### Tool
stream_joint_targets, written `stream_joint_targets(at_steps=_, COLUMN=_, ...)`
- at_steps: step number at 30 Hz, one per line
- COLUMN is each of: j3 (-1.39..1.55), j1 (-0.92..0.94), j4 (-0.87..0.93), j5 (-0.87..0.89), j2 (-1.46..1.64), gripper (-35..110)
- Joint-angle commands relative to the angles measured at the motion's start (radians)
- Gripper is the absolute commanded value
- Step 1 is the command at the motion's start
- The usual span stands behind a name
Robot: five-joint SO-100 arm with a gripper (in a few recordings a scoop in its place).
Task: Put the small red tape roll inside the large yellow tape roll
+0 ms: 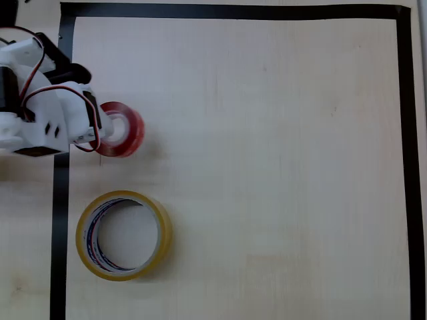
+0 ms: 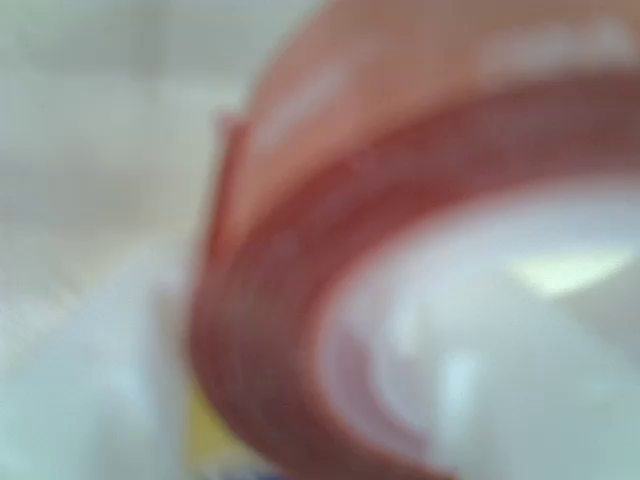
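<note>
I've got the gripper (image 1: 107,130) at the red tape roll (image 1: 123,129), near the left edge of the taped-off work area in the overhead view. The white arm (image 1: 47,113) covers the roll's left side, so the fingertips are hidden there, but the claw is clamped on the roll. Looks like one finger goes into the white core, which would make sense for pinching the wall, but that's my guess.

Wrist view is heavily blurred: red roll (image 2: 270,330) right up against the lens, white core filling the lower right. So the claw is on it.

Yellow tape roll (image 1: 123,235) lies flat on the wooden table (image 1: 280,167), below the red one in the overhead view, apart from it, hole facing up, ready to receive. Red roll isn't inside yet. Next I'd need a short carry over the yellow ring.
</note>
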Motion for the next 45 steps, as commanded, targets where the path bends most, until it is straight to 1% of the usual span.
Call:
stream_joint_targets(at_steps=1, j3=-0.181, j1=0.106, j4=0.061, j5=-0.083, j2=0.080, gripper=0)
stream_joint_targets(at_steps=7, j3=-0.202, j1=0.322, j4=0.072, j5=-0.199, j2=0.061, gripper=0)
stream_joint_targets(at_steps=11, j3=-0.166, j1=0.410, j4=0.048, j5=-0.252, j2=0.060, gripper=0)
stream_joint_targets(at_steps=16, j3=-0.114, j1=0.476, j4=0.002, j5=-0.290, j2=0.055, gripper=0)
stream_joint_targets(at_steps=25, j3=-0.061, j1=0.495, j4=-0.037, j5=-0.290, j2=-0.017, gripper=0)
stream_joint_targets(at_steps=26, j3=-0.057, j1=0.502, j4=-0.043, j5=-0.290, j2=-0.026, gripper=2)
stream_joint_targets(at_steps=29, j3=-0.032, j1=0.514, j4=-0.078, j5=-0.290, j2=-0.029, gripper=15)
stream_joint_targets(at_steps=30, j3=-0.028, j1=0.515, j4=-0.086, j5=-0.290, j2=-0.028, gripper=17)
stream_joint_targets(at_steps=40, j3=-0.011, j1=0.509, j4=-0.091, j5=-0.290, j2=0.003, gripper=23)
stream_joint_targets(at_steps=45, j3=0.008, j1=0.488, j4=-0.051, j5=-0.290, j2=0.137, gripper=23)
